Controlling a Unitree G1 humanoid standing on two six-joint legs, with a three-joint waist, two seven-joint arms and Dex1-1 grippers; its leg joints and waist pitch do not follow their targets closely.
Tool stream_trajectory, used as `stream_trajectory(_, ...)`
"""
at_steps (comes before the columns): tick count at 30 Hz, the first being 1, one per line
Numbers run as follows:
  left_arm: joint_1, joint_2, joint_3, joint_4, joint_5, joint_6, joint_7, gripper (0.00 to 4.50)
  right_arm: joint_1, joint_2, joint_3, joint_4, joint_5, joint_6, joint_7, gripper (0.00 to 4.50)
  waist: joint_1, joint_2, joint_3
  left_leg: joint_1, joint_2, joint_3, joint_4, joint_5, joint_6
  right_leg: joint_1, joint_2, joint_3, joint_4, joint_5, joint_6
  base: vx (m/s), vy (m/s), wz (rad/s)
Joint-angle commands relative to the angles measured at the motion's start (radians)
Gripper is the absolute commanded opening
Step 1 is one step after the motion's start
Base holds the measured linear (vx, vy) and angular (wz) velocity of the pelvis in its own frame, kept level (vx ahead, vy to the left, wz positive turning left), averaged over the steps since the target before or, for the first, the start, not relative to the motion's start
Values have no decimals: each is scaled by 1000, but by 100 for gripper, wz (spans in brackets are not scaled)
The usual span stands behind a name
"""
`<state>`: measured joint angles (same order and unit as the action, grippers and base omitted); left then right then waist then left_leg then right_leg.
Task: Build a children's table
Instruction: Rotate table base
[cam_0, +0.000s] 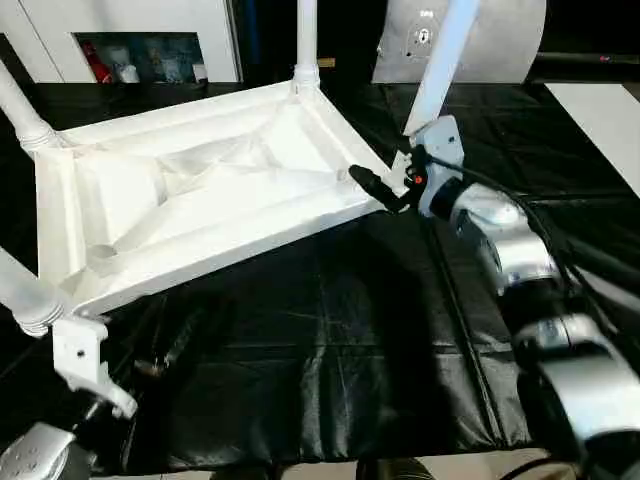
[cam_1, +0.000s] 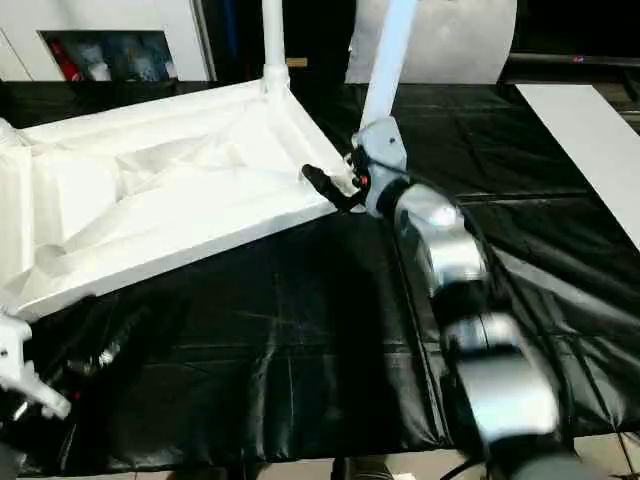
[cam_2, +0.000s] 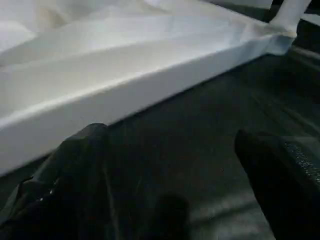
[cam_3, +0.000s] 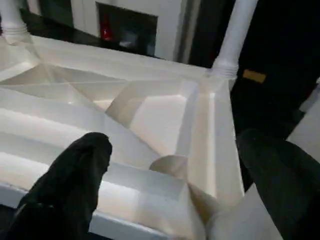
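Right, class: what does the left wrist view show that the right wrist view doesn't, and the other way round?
Left wrist view: the tabletop's plain outer side wall, next to the black worktable cover. Right wrist view: the ribbed underside and an upright leg in its corner socket. Shared: the white tabletop, seen past two black fingers spread apart, for the left hand and the right hand.

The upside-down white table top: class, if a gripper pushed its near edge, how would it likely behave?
The table top looks like thin, hollow ribbed plastic, so probably light yet fairly stiff. On the smooth black cover it would likely slide rather than tip. The tall legs standing in its corners may wobble.
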<state>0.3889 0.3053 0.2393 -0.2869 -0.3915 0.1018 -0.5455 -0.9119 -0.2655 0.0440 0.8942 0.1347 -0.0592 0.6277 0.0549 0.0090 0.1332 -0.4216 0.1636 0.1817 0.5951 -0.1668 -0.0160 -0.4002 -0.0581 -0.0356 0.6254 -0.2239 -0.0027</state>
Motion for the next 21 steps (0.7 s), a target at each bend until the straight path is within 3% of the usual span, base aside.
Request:
stream_trajectory(1, 34, 12, 7, -7, -11, -1, -23, 445, -51, -28, -51, 94, 3, -33, -23, 450, 3, 4, -58, 42, 76, -20, -73, -196, 94, 25, -82, 46, -64, -53, -292, 0, 0, 0)
stream_trajectory(6, 53, 17, 14, 1, -18, -14, -38, 445, -109, -49, -86, 182, 3, -53, -99, 450, 14, 3, -52, 51, 79, -14, -78, -254, 47, 17, -77, 48, -67, -99, -277, 0, 0, 0)
stream_trajectory(7, 52, 25, 26, 47, -22, -40, -65, 445, -155, -72, -117, 255, 3, -77, -205, 450, 18, -2, -49, 47, 77, -13, -80, -248, 42, 16, -79, 48, -68, -104, -269, 0, 0, 0)
stream_trajectory(9, 52, 32, 33, 87, -26, -60, -91, 445, -186, -89, -145, 303, 12, -93, -290, 450, 22, 0, -52, 53, 76, -9, -77, -252, 33, 12, -80, 49, -68, -121, -263, 0, 0, 0)
stream_trajectory(10, 55, 39, 40, 129, -26, -84, -116, 445, -204, -103, -178, 336, 29, -100, -341, 450, 29, 1, -48, 57, 76, -5, -78, -274, 16, 7, -77, 50, -70, -136, -246, 0, 0, 0)
stream_trajectory(12, 57, 43, 45, 154, -27, -97, -131, 445, -211, -109, -192, 351, 32, -105, -359, 450, 32, 0, -50, 57, 77, -4, -80, -283, 2, 8, -74, 49, -67, -124, -226, 0, 0, 0)
stream_trajectory(13, 62, 56, 63, 225, -30, -128, -167, 445, -206, -116, -203, 359, 35, -113, -361, 450, 35, -9, -47, 51, 75, -6, -81, -268, 7, 12, -77, 49, -66, -107, -216, 0, 0, 0)
stream_trajectory(15, 67, 62, 72, 252, -33, -141, -183, 445, -202, -115, -206, 360, 37, -116, -348, 450, 33, -11, -47, 47, 73, -4, -79, -258, 15, 13, -76, 49, -63, -90, -211, 0, 0, 0)
stream_trajectory(18, 77, 86, 129, 317, -56, -178, -219, 445, -158, -88, -205, 351, 51, -136, -227, 450, 21, -17, -42, 36, 74, -5, -81, -271, 40, 18, -81, 50, -68, -137, -212, 0, 0, 0)
stream_trajectory(21, 55, 107, 160, 375, -81, -208, -260, 445, -120, -67, -214, 334, 75, -140, -114, 450, 15, -13, -40, 38, 77, -5, -82, -283, 42, 14, -83, 52, -72, -181, -220, 0, 0, 0)
